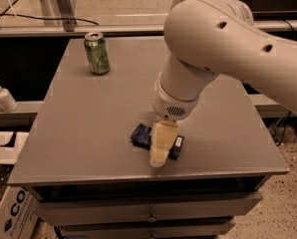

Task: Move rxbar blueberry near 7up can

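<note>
At the far left we see a white pump bottle (pixel 1 96) on a low ledge beside the table (pixel 83 128), and below it a cardboard box (pixel 11 210) on the floor. On the grey tabletop, near the back left corner, a green can (pixel 97 53) with a paler green pattern and a silver top stands upright. Well apart from it, towards the front edge and about the middle of the table, lies the dark blue snack bar (pixel 140 135), flat on the surface. The cream-coloured gripper (pixel 157 159) points down right over the bar and covers its middle, so only the bar's two ends show. We cannot tell how far the gripper is open or whether it has hold of the bar. The bulky white arm (pixel 213 39) rises from it to the upper right.
</note>
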Tool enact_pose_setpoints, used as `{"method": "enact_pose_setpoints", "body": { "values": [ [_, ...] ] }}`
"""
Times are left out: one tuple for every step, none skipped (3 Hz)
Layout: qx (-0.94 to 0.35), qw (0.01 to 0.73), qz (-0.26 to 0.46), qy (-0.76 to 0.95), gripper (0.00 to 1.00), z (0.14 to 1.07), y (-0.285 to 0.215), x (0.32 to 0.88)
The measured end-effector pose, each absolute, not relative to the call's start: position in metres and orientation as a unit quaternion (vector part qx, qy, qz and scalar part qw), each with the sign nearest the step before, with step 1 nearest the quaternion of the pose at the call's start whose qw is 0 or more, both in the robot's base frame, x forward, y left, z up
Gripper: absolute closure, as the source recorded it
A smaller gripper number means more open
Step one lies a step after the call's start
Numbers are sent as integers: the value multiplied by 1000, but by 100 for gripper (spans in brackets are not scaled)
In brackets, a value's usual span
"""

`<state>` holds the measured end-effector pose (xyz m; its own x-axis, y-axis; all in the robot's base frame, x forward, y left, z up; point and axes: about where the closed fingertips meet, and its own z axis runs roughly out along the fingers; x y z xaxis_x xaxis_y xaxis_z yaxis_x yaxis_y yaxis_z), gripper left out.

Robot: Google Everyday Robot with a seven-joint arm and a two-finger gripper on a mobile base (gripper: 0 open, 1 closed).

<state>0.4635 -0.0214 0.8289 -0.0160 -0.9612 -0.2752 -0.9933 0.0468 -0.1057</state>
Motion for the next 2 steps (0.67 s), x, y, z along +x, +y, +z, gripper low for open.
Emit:
{"method": "enact_pose_setpoints", "body": {
  "values": [
    [-681, 138, 71, 716, 0, 815, -17, 469],
    [-678, 138, 75, 718, 10, 806, -18, 468]
  ]
}}
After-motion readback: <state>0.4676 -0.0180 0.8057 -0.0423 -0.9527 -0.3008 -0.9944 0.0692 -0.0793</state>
